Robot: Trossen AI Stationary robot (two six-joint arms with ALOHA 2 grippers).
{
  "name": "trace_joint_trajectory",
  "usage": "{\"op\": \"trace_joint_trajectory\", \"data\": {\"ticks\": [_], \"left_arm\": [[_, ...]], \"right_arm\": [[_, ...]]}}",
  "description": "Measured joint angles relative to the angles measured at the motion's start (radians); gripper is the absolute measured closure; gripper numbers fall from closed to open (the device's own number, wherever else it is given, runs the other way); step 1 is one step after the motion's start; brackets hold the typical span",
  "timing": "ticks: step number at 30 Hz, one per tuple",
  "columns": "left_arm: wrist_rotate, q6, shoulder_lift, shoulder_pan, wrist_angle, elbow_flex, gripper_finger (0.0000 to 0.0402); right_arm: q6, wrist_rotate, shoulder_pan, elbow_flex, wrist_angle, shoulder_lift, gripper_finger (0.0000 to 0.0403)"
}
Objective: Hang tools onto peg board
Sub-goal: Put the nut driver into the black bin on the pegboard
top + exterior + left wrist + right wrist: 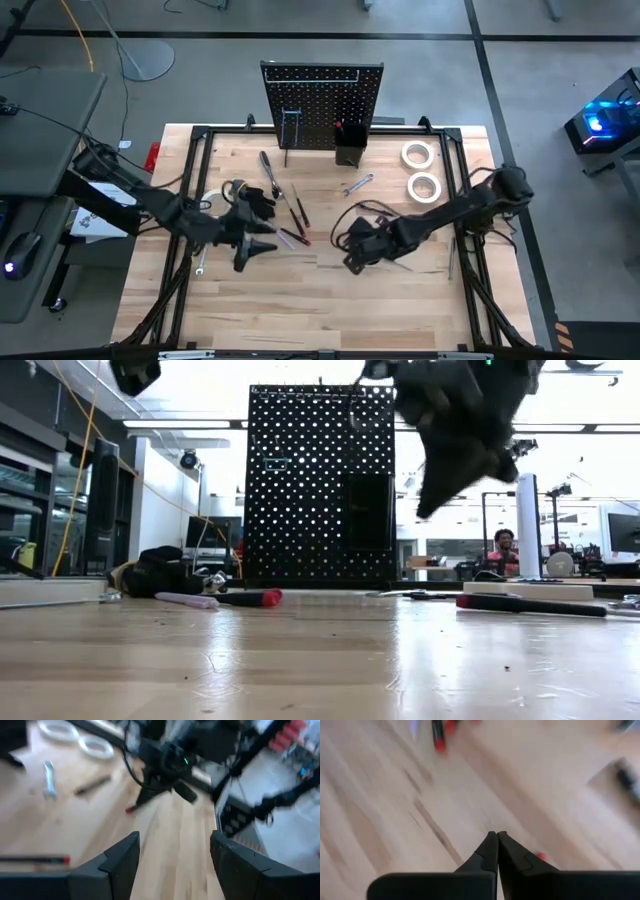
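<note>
While the peg board (322,103) stood upright at the table's (300,290) far edge with tools scattered before it, the left gripper (172,857) hovered partly open and empty, and the right gripper (497,851) hung pinched shut on nothing.

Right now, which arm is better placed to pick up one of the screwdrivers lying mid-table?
Right, probably. The left gripper is open but hovers well above the screwdrivers. The right gripper is shut with nothing visibly between its fingers, and it would have to reopen first, but it is nearer to them.
</note>
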Motion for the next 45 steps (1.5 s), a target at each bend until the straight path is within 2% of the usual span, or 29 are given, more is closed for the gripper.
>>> {"op": "trace_joint_trajectory", "data": {"ticks": [2,4,9,13,16,24,26,29,32,35,37,40,41,45], "left_arm": [[-0.019,0.027,-0.028,0.021,0.019,0.001,0.0179],[-0.022,0.048,-0.047,0.041,0.014,0.001,0.0179],[-0.021,0.064,-0.049,0.094,0.013,0.001,0.0179],[0.016,0.056,-0.029,0.115,0.011,0.000,0.0179],[0.054,0.041,-0.019,0.118,0.012,0.000,0.0179],[0.061,0.029,-0.015,0.118,0.013,0.000,0.0179],[0.062,0.028,-0.015,0.117,0.012,0.000,0.0179],[0.073,0.012,-0.015,0.117,0.012,0.000,0.0179],[0.075,0.012,-0.015,0.117,0.012,0.000,0.0179],[0.085,-0.010,-0.011,0.117,0.012,0.000,0.0179],[0.085,-0.018,-0.010,0.117,0.008,-0.001,0.0179],[0.085,-0.016,-0.012,0.116,0.014,-0.001,0.0179],[0.085,-0.010,-0.012,0.116,0.016,-0.001,0.0179],[0.079,0.050,-0.026,0.115,0.024,0.018,0.0179]], "right_arm": [[0.012,0.078,-0.001,0.000,0.009,-0.051,0.0398],[0.012,0.112,-0.003,0.004,0.004,-0.093,0.0399],[0.016,0.016,-0.039,0.002,-0.187,-0.118,0.0401],[0.028,-0.089,-0.106,-0.069,-0.280,-0.118,0.0389],[0.043,-0.147,-0.148,-0.156,-0.280,-0.117,0.0345],[0.140,-0.157,-0.280,-0.321,-0.288,-0.117,0.0178],[0.140,-0.206,-0.310,-0.367,-0.250,-0.118,0.0159],[0.160,-0.269,-0.330,-0.442,-0.138,-0.123,0.0152],[0.248,-0.249,-0.328,-0.483,-0.095,-0.130,0.0156],[0.282,-0.227,-0.318,-0.501,-0.093,-0.134,0.0190],[0.278,-0.212,-0.310,-0.503,-0.110,-0.134,0.0242],[0.297,-0.182,-0.283,-0.509,-0.129,-0.134,0.0355],[0.316,-0.173,-0.272,-0.509,-0.128,-0.134,0.0373],[0.401,-0.157,-0.229,-0.497,-0.145,-0.131,0.0376]]}}
